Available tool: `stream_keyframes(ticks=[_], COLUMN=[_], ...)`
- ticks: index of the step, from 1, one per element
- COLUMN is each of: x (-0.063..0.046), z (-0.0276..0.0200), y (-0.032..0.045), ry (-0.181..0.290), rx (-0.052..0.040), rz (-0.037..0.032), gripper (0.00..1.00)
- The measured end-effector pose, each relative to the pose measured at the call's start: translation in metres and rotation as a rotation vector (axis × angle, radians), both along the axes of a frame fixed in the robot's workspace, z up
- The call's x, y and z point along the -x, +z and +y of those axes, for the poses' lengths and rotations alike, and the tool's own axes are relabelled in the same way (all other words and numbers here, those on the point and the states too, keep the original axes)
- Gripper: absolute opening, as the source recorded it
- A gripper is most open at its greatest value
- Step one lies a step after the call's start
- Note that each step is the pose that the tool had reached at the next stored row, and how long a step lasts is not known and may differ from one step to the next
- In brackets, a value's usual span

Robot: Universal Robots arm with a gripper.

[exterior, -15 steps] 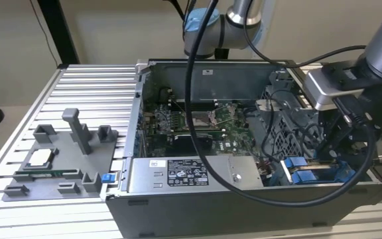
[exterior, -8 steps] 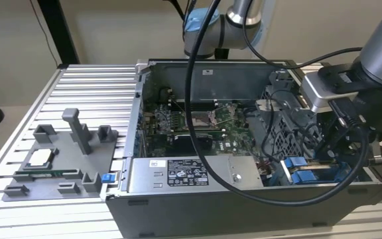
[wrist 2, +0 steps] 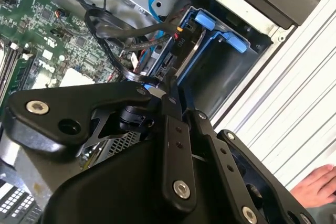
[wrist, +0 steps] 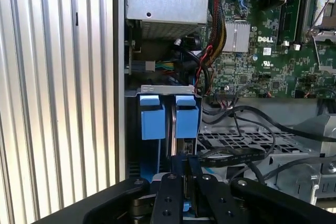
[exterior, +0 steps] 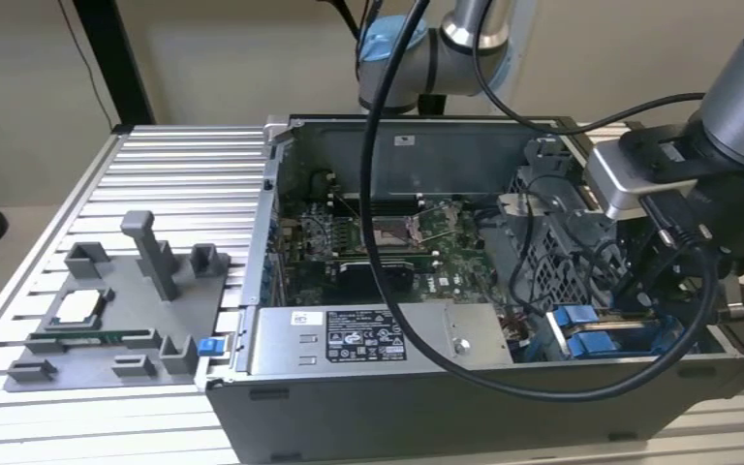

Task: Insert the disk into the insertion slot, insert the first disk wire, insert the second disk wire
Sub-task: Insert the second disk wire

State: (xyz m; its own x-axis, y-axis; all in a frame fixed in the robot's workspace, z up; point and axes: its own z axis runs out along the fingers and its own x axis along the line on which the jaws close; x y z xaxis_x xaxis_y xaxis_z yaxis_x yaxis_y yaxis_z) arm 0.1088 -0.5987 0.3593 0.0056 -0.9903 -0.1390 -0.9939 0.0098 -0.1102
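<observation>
- At lower right of the exterior view, gripper (exterior: 663, 281) hangs over the insertion slot (exterior: 604, 334); its fingers are closed.
- Disk (wrist: 169, 119) sits seated between blue rails.

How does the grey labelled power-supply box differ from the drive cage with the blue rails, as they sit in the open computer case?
The power-supply box is a closed, plain grey metal block with a white label on top; the drive cage is an open bay fitted with bright blue plastic parts. The box has nothing at it, while the gripper hangs right at the cage, among black cables. In the exterior view the box lies left of the cage. Both sit along the case's near wall.
</observation>
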Motion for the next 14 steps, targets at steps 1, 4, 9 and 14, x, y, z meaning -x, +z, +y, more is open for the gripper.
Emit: stream_keyframes(ticks=[1, 4, 9, 14], x=[0.0000, -0.0001, -0.0026, -0.0073], z=[0.0000, 0.0001, 0.0010, 0.0042], y=[0.0000, -0.0006, -0.0032, -0.0071], ry=[0.000, 0.000, 0.000, 0.001], rx=[-0.0002, -0.0028, -0.0075, -0.0102], rz=[0.0000, -0.0010, -0.0040, -0.0082], gripper=[0.00, 0.00, 0.00, 0.00])
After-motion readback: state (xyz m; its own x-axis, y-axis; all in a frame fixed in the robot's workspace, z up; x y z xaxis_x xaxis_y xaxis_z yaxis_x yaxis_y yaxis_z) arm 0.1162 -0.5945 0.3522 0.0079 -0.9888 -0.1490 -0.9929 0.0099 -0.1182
